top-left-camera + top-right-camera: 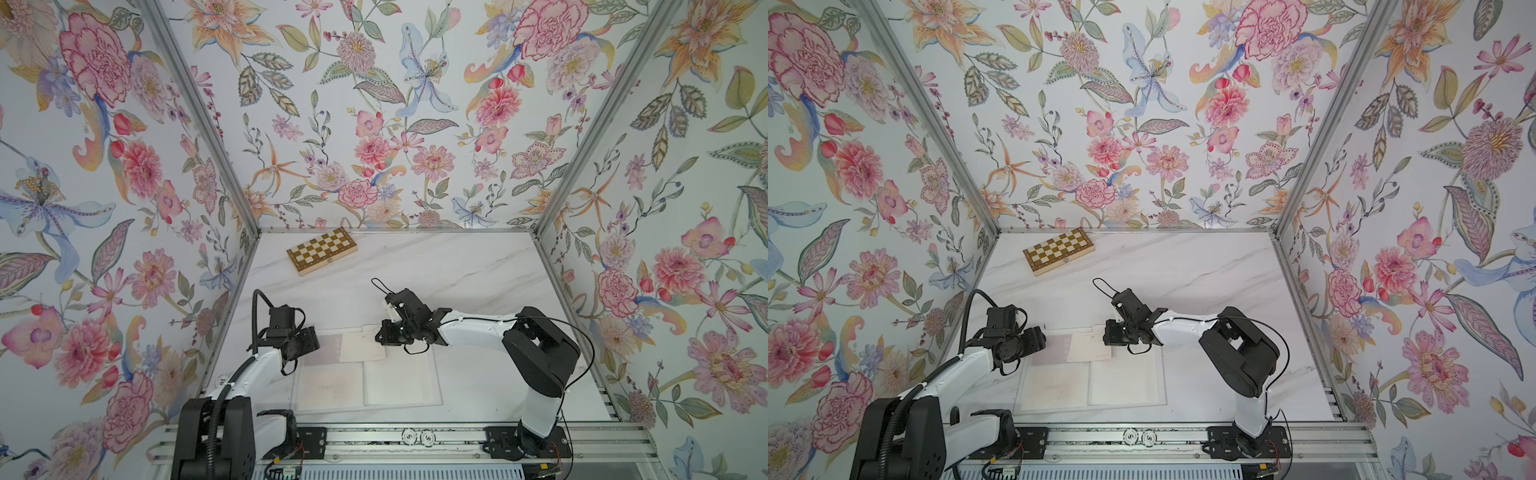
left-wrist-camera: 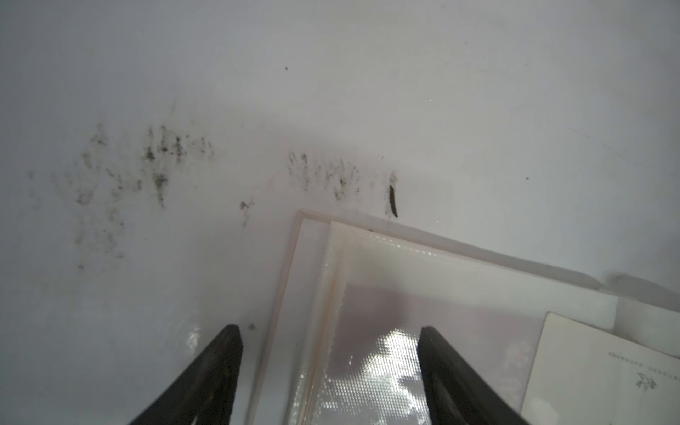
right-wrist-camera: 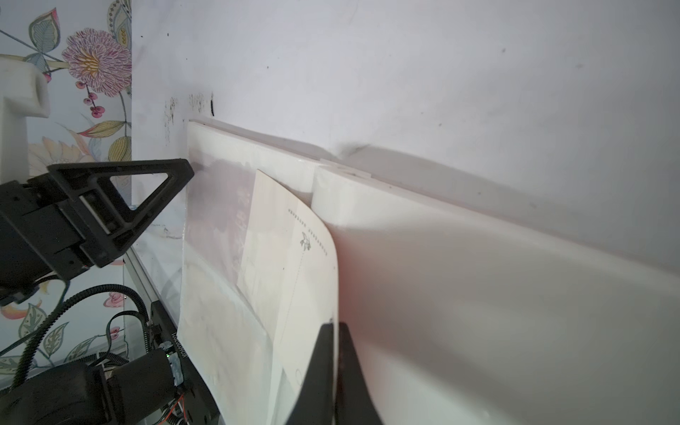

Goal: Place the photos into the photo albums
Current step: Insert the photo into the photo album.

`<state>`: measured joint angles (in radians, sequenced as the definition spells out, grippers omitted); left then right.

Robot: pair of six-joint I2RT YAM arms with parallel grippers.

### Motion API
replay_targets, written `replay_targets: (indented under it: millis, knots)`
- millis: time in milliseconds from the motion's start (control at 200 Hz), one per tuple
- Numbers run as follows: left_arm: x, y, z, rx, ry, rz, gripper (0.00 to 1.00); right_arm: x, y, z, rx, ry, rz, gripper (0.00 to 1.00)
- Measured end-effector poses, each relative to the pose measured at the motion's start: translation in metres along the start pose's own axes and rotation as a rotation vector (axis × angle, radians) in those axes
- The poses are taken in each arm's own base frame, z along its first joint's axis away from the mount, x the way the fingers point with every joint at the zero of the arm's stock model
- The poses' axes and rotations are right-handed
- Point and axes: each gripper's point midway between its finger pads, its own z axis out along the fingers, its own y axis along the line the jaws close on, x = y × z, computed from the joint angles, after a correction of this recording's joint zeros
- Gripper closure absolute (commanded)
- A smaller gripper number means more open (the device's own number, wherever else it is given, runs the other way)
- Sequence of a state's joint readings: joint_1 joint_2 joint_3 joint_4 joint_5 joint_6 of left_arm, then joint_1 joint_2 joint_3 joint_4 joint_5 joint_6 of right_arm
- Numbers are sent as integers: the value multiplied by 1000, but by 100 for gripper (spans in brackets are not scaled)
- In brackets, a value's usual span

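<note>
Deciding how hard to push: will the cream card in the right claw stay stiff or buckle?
Probably buckles: the cream card curves beside the shut right claw. Likely light, being a thin sheet pinched at one edge. The glossy album sleeve may let it slide, so push gently.

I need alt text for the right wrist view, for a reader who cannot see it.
The shut right gripper pinches the edge of a cream photo, bent over the open photo album on a white table.
</note>
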<state>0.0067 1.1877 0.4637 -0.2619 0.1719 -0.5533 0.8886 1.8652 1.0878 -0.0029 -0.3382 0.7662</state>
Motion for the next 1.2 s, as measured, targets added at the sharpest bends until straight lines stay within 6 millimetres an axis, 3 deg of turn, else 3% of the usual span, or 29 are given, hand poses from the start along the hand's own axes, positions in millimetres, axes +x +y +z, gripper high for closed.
replay_targets:
  millis: [280,370,535,616,1201]
  knots:
    - [-6,-2,4,0,-4,16,24,-11,13,22,-47,16,-15,99]
    - [-6,-2,4,0,-3,19,23,-12,20,29,-58,24,-24,90]
    - [-9,-3,6,1,-4,24,24,-9,31,37,-73,39,-53,63]
    - [-11,-4,7,3,-7,26,23,-8,32,37,-76,43,-56,57]
    - [-13,-5,8,11,-14,41,24,-5,34,15,-40,53,-74,55]
